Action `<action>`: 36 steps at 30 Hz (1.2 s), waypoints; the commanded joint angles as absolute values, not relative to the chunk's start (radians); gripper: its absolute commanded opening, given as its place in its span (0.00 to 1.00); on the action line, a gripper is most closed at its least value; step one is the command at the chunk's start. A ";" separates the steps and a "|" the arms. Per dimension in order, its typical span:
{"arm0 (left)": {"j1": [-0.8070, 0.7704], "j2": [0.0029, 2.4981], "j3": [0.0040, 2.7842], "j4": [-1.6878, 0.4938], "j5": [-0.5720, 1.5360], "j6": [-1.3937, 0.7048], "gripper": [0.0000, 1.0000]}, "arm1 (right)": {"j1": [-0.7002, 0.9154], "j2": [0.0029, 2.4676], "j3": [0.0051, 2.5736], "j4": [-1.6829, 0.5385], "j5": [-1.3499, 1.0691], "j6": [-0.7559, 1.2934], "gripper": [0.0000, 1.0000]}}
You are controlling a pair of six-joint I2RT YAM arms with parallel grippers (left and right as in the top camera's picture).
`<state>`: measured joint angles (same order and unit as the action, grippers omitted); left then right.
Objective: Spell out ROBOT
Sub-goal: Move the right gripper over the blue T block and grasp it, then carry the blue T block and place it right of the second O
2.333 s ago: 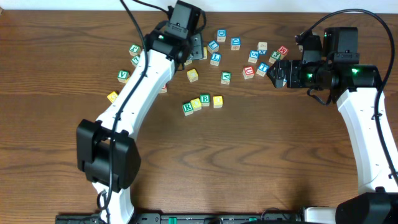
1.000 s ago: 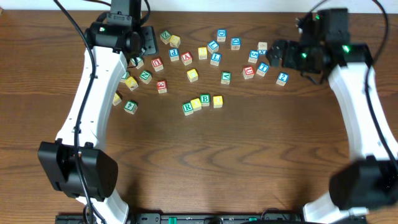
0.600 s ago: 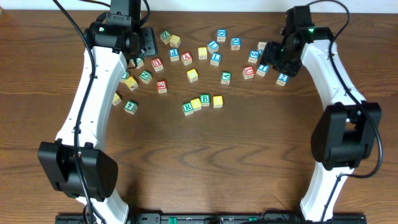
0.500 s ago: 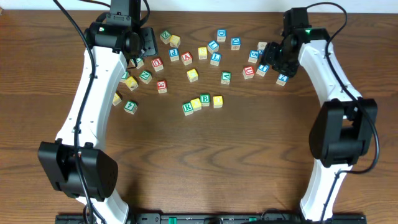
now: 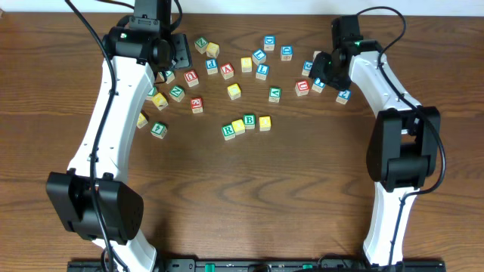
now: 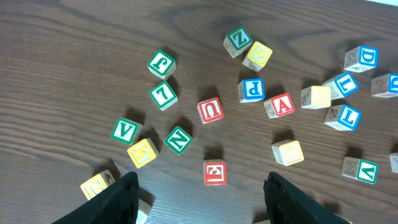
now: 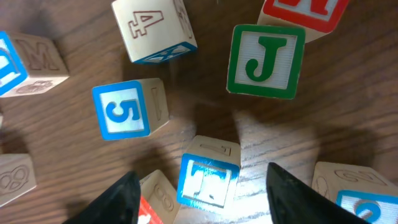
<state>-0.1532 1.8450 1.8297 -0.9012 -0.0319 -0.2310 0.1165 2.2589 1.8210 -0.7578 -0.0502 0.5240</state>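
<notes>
Spread right gripper [image 7: 202, 173] straddles the blue-framed T cube [image 7: 208, 182], green J cube [image 7: 266, 59] and blue 5 cube [image 7: 122, 109] close by. The left gripper [image 6: 200, 178] gapes over the dark wood table [image 6: 74, 56].

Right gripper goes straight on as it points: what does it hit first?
Likely the blue-framed cube, which sits between the right gripper's open fingers. Its letter is blurred, maybe T. Depth is unclear.
</notes>
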 commanded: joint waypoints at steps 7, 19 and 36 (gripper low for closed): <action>-0.152 1.846 1.837 -0.905 -0.037 -0.218 0.64 | 0.124 2.317 1.844 -0.744 -0.024 0.506 0.45; -0.152 1.846 1.837 -0.904 -0.038 -0.218 0.64 | 0.124 2.302 1.844 -0.786 -0.036 0.355 0.17; -0.152 1.846 1.837 -0.904 -0.038 -0.218 0.64 | 0.216 2.147 1.833 -1.008 -0.171 0.159 0.16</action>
<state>-0.1532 1.8450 1.8297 -0.9012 -0.0322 -0.2310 0.1680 2.1460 1.8343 -1.0058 -0.1375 0.2184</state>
